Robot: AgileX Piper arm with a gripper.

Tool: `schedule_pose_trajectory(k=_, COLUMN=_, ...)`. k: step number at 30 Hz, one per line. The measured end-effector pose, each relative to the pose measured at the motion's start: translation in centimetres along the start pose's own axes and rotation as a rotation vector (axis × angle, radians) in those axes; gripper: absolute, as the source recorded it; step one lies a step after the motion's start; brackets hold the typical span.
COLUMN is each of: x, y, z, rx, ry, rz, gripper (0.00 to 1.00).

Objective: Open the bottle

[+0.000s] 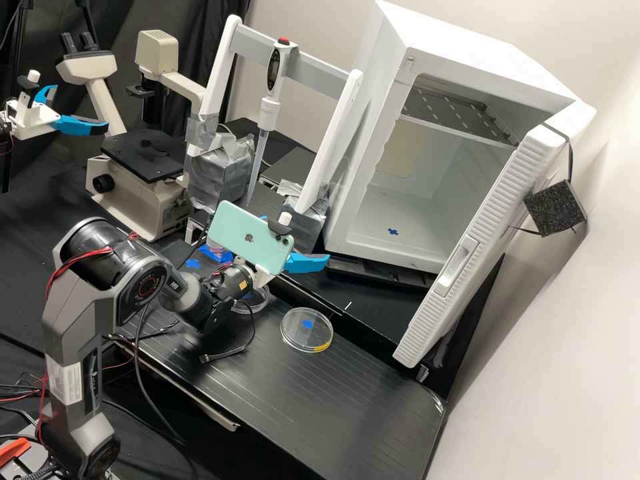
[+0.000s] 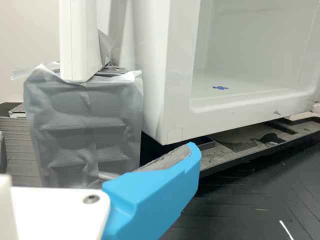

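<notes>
From where I sit, the gripper (image 1: 295, 238) is at the far side of the black board (image 1: 373, 393), near the white cabinet (image 1: 373, 180) with its door (image 1: 490, 233) swung open. Its jaws stand apart — released, with nothing against the grey pad of the near blue finger (image 2: 155, 195) in my wrist view. A mint-green phone (image 1: 250, 233) rides above the wrist.

As for the bottle (image 1: 216, 246), my best reading is the clear, pinkish piece partly tucked behind the phone, in the high view, close to a blue cross of tape (image 1: 193, 264). I can't make out its full shape or whether its cap is on. It is well apart from the blue finger.

On the board I also have a round clear dish (image 1: 307, 330) lying flat, with blue tape showing through it. Beyond the arm, a pipette (image 1: 268, 110) hangs upright from a white frame (image 1: 320, 67), whose feet are bound in silver tape, and a microscope (image 1: 133, 190) stands next to it. In my wrist view, one taped foot (image 2: 85, 130) is beside the cabinet.
</notes>
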Motion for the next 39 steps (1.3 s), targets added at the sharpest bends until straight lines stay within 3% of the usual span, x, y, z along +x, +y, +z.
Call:
schedule_pose_trajectory(k=13, x=-1.0, y=0.4, z=-0.2, rx=0.003, ry=0.007, rz=0.009, gripper=1.0)
schedule_pose_trajectory(k=21, x=-4.9, y=0.9, z=-2.8, rx=0.008, ry=0.156, rz=0.057, gripper=1.0)
schedule_pose_trajectory(k=24, x=-6.0, y=-0.1, z=-4.0, rx=0.007, ry=0.229, rz=0.036, gripper=1.0)
schedule_pose_trajectory(k=29, x=-7.1, y=-2.8, z=-5.2, rx=-0.042, ry=0.29, rz=-0.051, gripper=1.0)
schedule_pose_trajectory(k=35, x=-7.2, y=-5.1, z=-5.2, rx=-0.077, ry=0.289, rz=-0.12, gripper=1.0)
schedule_pose_trajectory(k=39, x=-6.9, y=-6.0, z=-4.7, rx=-0.082, ry=0.255, rz=-0.142, gripper=1.0)
